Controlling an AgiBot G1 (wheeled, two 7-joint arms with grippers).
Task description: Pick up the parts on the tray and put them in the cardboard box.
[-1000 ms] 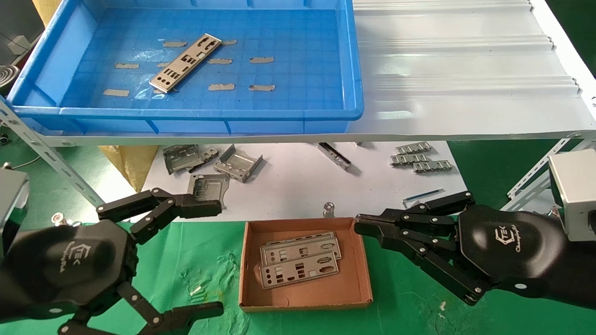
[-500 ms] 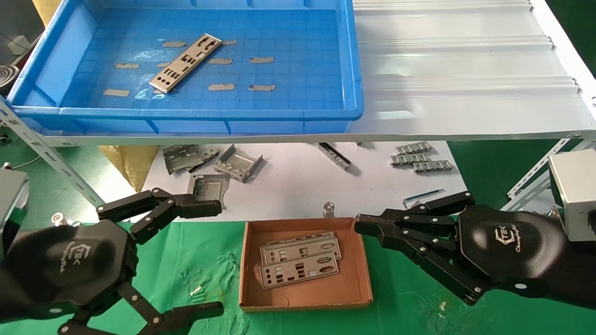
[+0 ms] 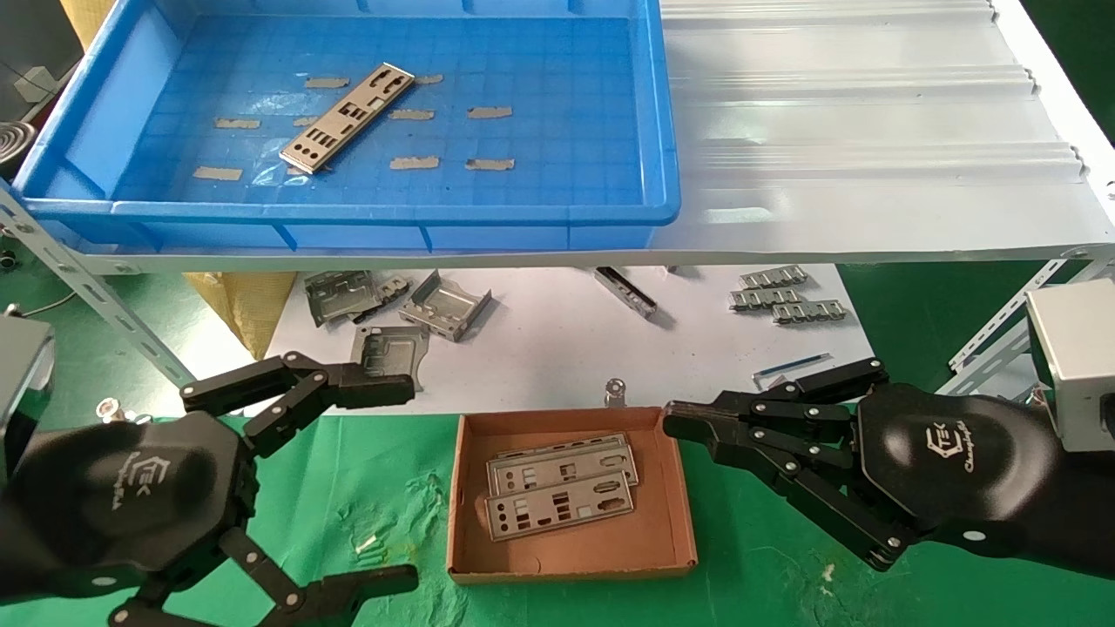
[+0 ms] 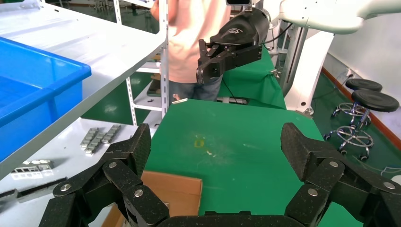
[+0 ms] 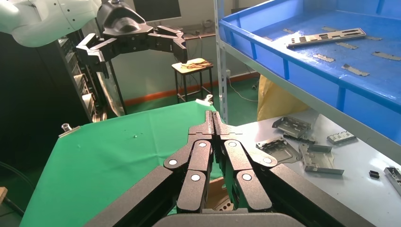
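Two parts (image 3: 557, 488) lie in the cardboard box (image 3: 675, 522), one part (image 3: 347, 117) waits on the tray (image 3: 523, 213) — next we reach our wide-open left gripper (image 3: 396, 483) up there — right gripper (image 3: 675, 427) closed, empty

Blue grid-floored tray (image 3: 52, 131) — silver punched plate (image 3: 347, 117), brown box (image 3: 679, 522).

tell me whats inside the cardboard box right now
Two silver plates lie flat in the cardboard box, overlapping, the nearer one on top of the farther. Anything beneath them is covered. The rest of the floor shows bare cardboard. Neither gripper reaches into it.
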